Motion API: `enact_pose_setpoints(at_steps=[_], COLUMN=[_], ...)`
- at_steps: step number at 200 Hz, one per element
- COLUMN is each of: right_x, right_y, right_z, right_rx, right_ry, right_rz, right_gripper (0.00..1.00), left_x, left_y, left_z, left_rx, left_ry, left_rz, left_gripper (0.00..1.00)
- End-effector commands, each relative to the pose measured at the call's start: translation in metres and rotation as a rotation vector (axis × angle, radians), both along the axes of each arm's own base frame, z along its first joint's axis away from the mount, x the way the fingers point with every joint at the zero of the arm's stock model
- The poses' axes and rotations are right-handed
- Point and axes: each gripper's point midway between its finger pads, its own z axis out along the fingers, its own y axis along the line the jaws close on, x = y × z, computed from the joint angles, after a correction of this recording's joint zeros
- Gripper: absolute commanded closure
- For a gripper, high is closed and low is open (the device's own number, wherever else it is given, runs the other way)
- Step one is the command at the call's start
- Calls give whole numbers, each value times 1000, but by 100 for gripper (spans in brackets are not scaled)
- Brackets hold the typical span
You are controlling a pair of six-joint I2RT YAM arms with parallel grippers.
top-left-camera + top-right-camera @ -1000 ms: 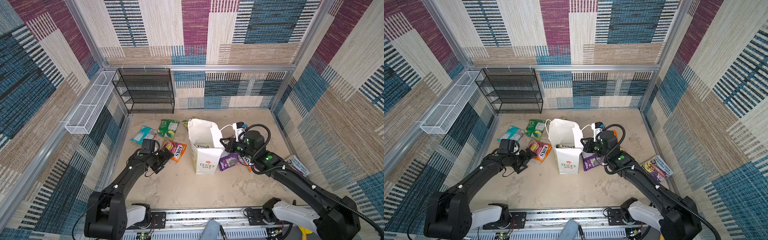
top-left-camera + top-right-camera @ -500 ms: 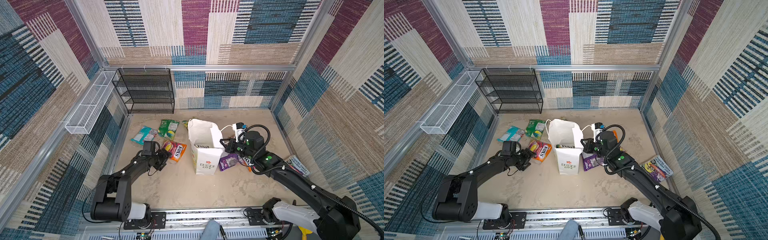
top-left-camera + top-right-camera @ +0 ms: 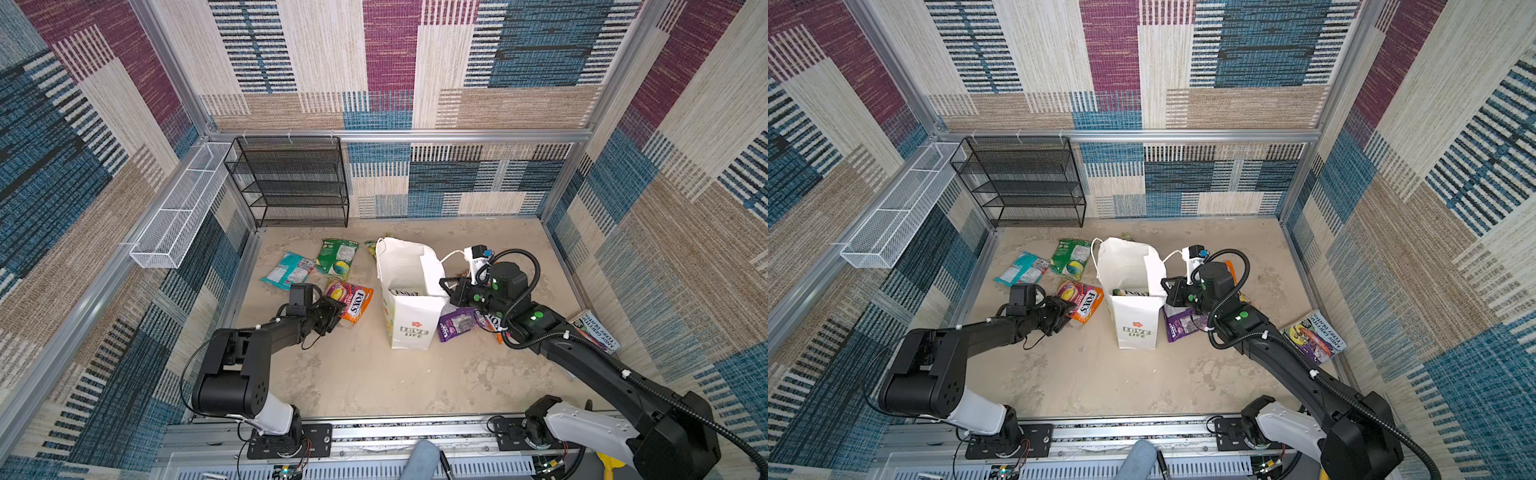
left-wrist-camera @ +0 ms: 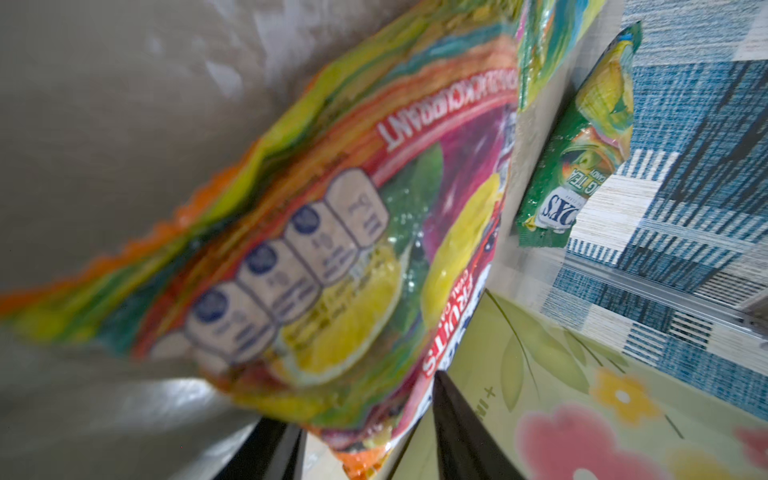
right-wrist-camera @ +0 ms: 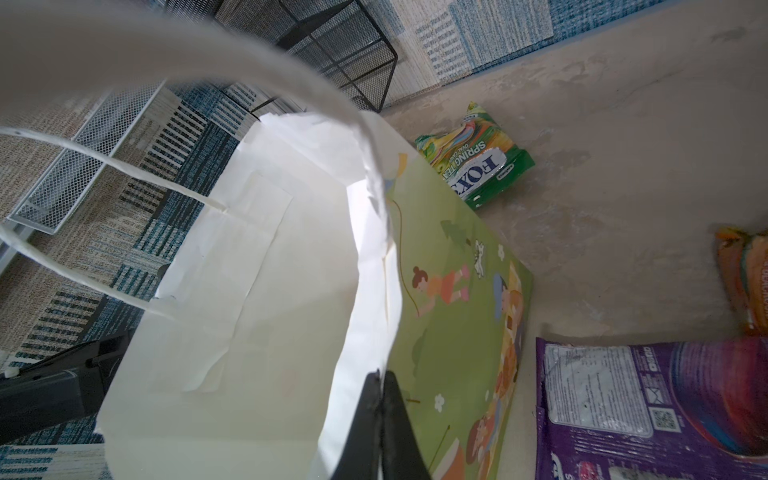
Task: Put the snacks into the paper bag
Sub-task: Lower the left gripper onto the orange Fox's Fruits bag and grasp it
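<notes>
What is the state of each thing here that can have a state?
paper bag: upright, mouth open, one packet inside.
orange packet: flat on the floor, not lifted.
left tool: part open, jaws astride the orange packet's edge.
right tool: shut on the paper bag's rim.
purple packet: flat on the floor, outside the bag.
book: closed, lying flat.

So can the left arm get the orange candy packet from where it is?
Probably yes. The left arm's jaws sit on either side of the near edge of the orange packet. Nothing else is in the way, and the paper bag stands beside it, not in between.
</notes>
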Motion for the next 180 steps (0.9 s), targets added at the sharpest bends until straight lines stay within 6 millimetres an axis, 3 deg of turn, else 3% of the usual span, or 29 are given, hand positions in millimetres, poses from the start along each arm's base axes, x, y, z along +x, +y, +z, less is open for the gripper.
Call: enact_pose_setpoints(at_steps=[1, 32, 71, 134, 180], right_x=[-1, -1, -1, -1, -2], right_y=[1, 1, 2, 3, 2], right_z=[1, 0, 1, 1, 1], right_rx=[-3, -4, -2, -3, -1], right_ry=[-11, -8, -9, -12, -11], right_rz=[11, 11, 15, 23, 23], right_gripper=[100, 100, 100, 100, 100], left_x=[-7, -11, -5, -10, -29], left_y=[5, 9, 2, 1, 13], left_z=[-20, -28, -8, 61, 123], left_rx=[-12, -22, -62, -110, -21], left_ry=[75, 87, 28, -90, -184], left_rz=[67, 100, 74, 89, 92], left_gripper=[52, 62, 81, 100, 100])
